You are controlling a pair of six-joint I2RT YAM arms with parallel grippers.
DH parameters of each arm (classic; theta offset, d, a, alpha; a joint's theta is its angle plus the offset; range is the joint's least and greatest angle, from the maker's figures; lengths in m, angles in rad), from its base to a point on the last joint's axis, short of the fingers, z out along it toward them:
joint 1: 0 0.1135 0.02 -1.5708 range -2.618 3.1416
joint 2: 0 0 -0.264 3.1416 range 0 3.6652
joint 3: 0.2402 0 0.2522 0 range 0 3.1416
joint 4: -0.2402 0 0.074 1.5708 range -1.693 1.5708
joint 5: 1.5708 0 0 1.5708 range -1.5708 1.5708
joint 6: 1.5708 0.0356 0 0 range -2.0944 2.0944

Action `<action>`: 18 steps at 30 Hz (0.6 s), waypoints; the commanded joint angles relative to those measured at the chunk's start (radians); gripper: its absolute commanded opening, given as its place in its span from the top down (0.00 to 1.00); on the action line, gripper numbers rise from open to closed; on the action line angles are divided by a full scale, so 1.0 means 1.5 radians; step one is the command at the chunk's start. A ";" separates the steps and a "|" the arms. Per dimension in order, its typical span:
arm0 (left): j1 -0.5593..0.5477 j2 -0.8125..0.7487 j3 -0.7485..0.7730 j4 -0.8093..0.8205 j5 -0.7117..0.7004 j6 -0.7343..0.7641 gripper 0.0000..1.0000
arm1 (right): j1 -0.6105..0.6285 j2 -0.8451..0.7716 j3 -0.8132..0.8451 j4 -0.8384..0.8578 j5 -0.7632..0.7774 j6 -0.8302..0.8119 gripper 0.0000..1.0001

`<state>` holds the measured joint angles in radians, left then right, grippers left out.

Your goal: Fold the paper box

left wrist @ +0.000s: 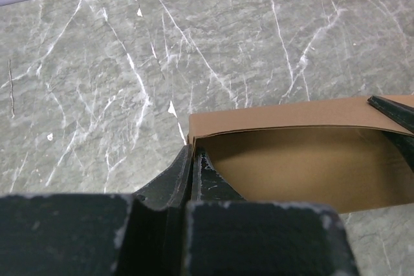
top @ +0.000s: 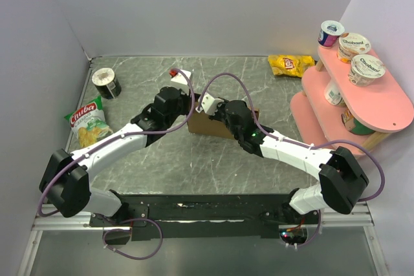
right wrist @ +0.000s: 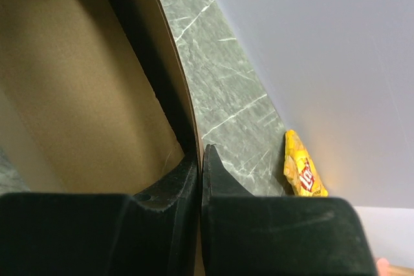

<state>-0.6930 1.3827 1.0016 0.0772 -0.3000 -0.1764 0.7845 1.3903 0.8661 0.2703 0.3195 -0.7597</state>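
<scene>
Paper box (top: pixel 206 125), left end pinched between the clenched fingers of the left gripper (left wrist: pixel 193 159) and a long wall near its middle between those of the right gripper (right wrist: pixel 200 159), likely bracing it open for folding.

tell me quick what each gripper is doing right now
left gripper: closed, pinching a wall of the box
right gripper: closed, pinching another box wall
</scene>
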 commanded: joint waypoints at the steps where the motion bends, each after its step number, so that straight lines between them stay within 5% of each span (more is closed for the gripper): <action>1: -0.023 0.000 -0.008 0.068 0.053 -0.043 0.99 | 0.001 0.020 -0.009 -0.052 -0.029 0.059 0.94; 7: -0.022 -0.014 -0.012 0.049 0.036 -0.064 0.93 | 0.003 0.015 -0.015 -0.052 -0.026 0.060 0.95; 11: -0.016 -0.051 -0.008 0.005 0.033 -0.064 0.46 | 0.003 0.012 -0.020 -0.044 -0.023 0.060 0.95; 14: -0.002 -0.068 0.021 -0.037 0.053 -0.064 0.27 | 0.003 0.010 -0.022 -0.044 -0.021 0.060 0.95; 18: 0.010 -0.082 0.052 -0.121 0.092 -0.050 0.19 | 0.003 0.006 -0.023 -0.044 -0.023 0.059 0.95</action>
<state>-0.6960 1.3079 1.0103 -0.0067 -0.2314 -0.2569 0.7845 1.3899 0.8639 0.2768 0.3244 -0.7555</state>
